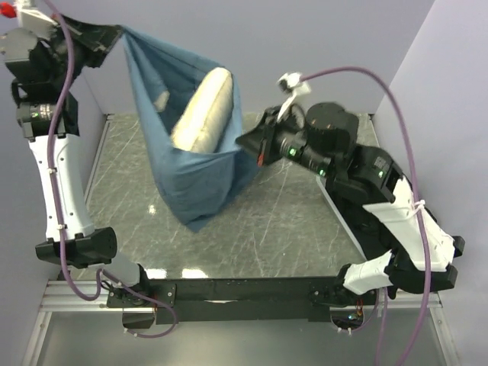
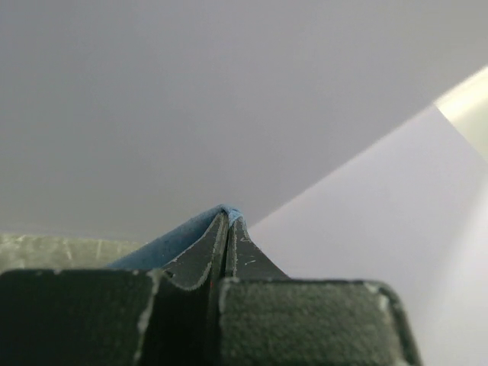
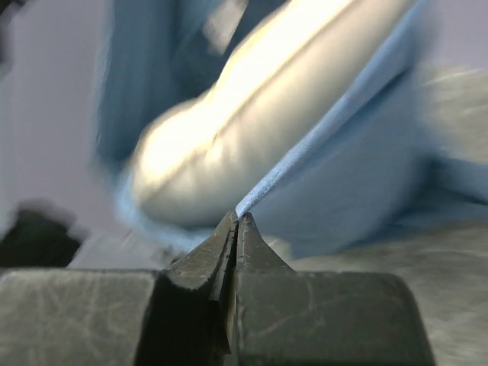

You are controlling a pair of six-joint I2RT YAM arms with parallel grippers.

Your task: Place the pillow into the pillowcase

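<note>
The dusty-blue pillowcase [image 1: 191, 179] hangs in the air like a sack, mouth up, stretched between my two grippers. The cream-white pillow [image 1: 204, 110] stands inside it, its upper end sticking out of the mouth. My left gripper [image 1: 120, 34] is raised at the far left and is shut on the pillowcase's left top corner [image 2: 179, 240]. My right gripper [image 1: 245, 142] is shut on the pillowcase's right rim [image 3: 305, 164]. In the right wrist view the pillow [image 3: 244, 114] shows blurred just beyond the fingertips. The sack's bottom corner hangs close to the table.
The table [image 1: 297, 221] is grey marbled, with a metal rail along the near edge. Pale walls stand close at the back, left and right. Purple cables loop off both arms.
</note>
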